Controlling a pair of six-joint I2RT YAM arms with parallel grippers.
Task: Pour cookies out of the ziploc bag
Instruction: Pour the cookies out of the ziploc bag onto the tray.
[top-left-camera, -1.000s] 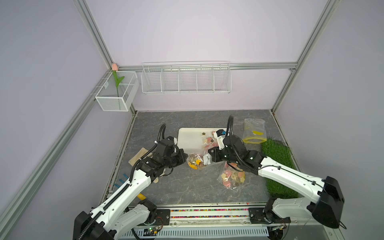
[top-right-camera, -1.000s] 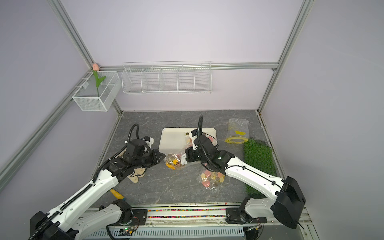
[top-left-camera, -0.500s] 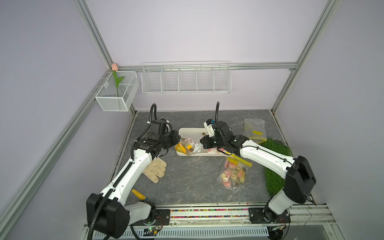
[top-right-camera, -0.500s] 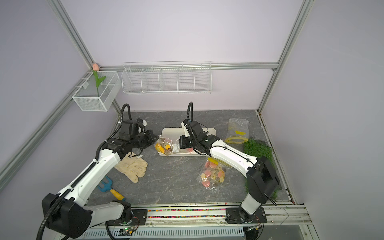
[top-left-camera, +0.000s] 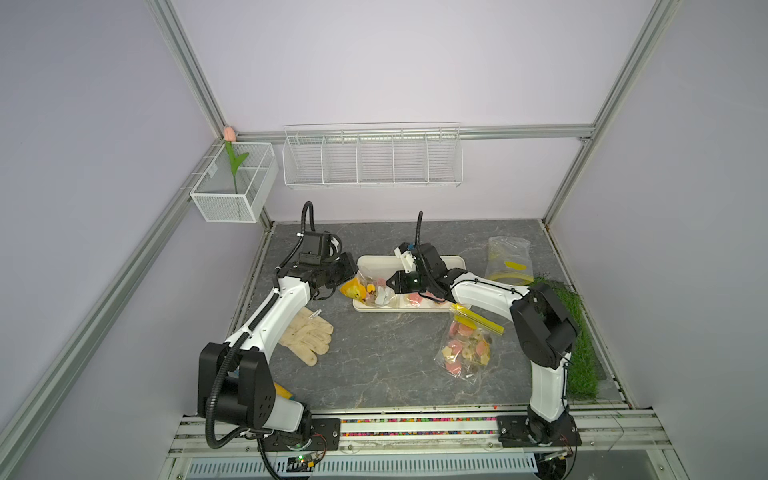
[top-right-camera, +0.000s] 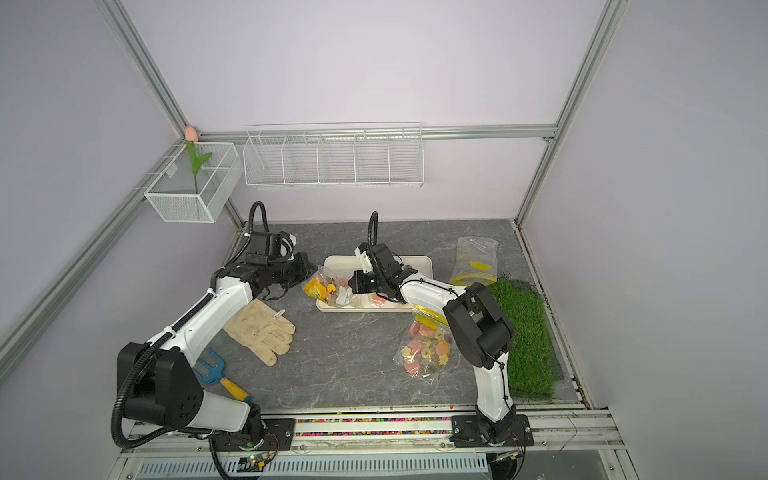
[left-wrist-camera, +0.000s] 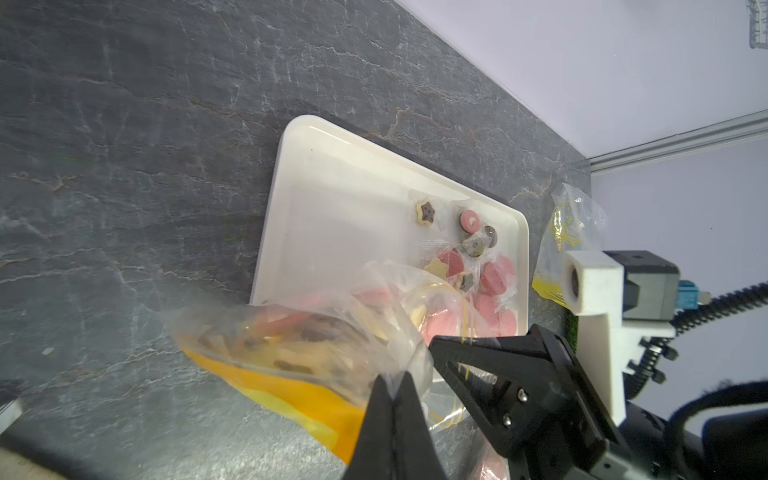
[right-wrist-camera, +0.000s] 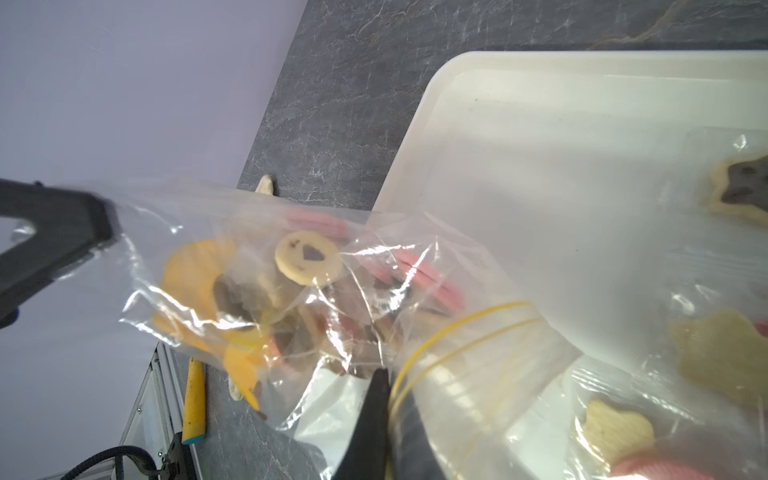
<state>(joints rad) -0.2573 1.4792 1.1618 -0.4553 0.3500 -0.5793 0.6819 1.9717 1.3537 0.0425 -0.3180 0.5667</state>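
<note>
Lilac walls rose beyond the jaws; a white wire rack hung there above the grey marbled surface.

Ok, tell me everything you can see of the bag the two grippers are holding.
The held bag is a clear, crinkled plastic ziploc with an orange-yellow printed patch and thin yellow zip lines at its mouth. It is lifted and stretched between the left gripper, jaws shut on its closed end, and the right gripper, jaws shut on film beside the mouth. It spans the edge of the cream tray, mouth toward it. Beige, pink and dark cookies sit inside; others lie on the tray.
</note>
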